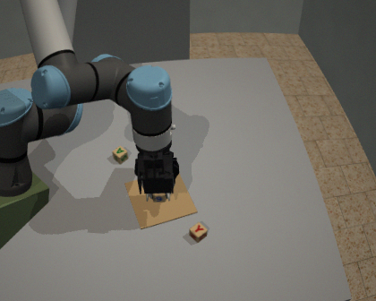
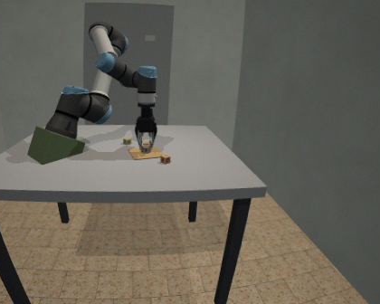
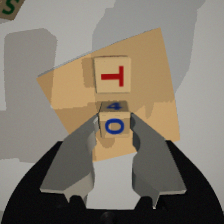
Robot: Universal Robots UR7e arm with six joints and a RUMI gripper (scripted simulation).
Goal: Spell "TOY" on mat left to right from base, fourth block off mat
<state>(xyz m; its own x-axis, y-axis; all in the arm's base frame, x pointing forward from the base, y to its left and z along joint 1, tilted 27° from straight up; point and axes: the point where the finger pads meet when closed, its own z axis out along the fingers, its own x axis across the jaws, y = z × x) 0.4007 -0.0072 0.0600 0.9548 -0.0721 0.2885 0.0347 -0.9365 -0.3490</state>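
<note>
Blocks first: our hand is clamped narrowly on the O block, blue O facing the wrist camera, above the tan mat. We see the T block on the mat, its red T lying sideways in that view; the Y block sits on the tabletop.

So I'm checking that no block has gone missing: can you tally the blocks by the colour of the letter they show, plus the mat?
Red-letter blocks: 2, the T block on the mat and the Y block off it
Blue-letter blocks: 1, the O block held in the gripper
Green-letter blocks: 1, off the mat
Mats: 1
Total: 5
</note>
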